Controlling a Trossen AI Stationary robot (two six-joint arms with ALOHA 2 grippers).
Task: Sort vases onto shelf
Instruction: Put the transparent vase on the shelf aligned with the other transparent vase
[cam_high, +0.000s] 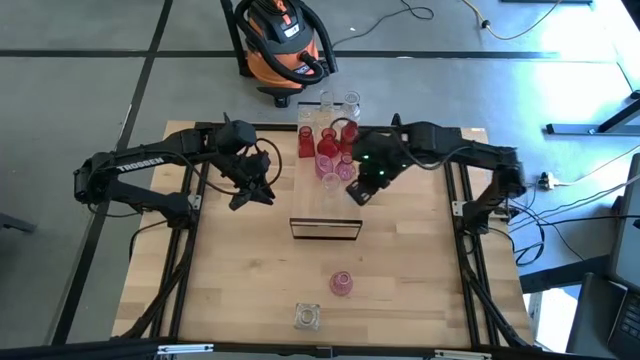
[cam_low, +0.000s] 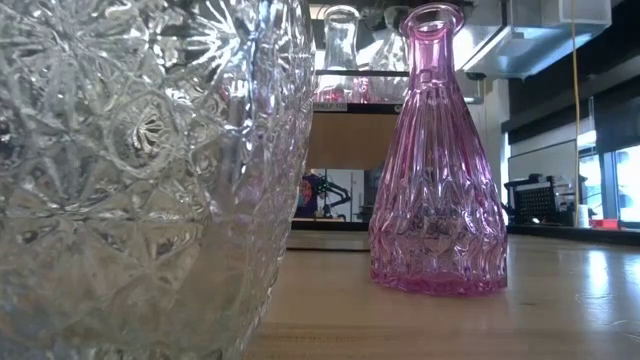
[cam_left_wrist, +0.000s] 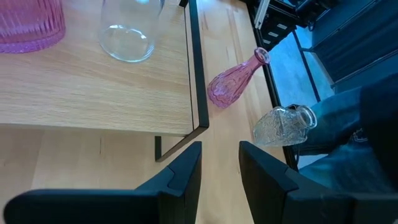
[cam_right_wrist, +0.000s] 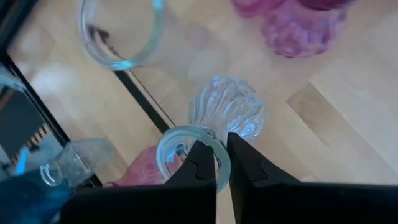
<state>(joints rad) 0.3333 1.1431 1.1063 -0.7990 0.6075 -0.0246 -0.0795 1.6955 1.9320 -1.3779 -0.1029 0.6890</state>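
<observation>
A cluster of small red, pink and clear glass vases (cam_high: 330, 140) stands on the far half of the long light-wood shelf (cam_high: 324, 205). Nearer the front of the wooden tabletop (cam_high: 230, 280) — off the shelf — stand a pink ribbed bottle vase (cam_high: 341, 283) and, nearer still, a clear cut-glass vase (cam_high: 307, 317). An orange-and-black shop vacuum (cam_high: 283, 38) sits on the floor behind the table.

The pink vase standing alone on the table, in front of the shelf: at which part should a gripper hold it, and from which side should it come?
Grip the pink vase at its slim neck, just under the flared lip, coming from above. It stands upright, its body widens toward the base, and the table around it is mostly open.
</observation>
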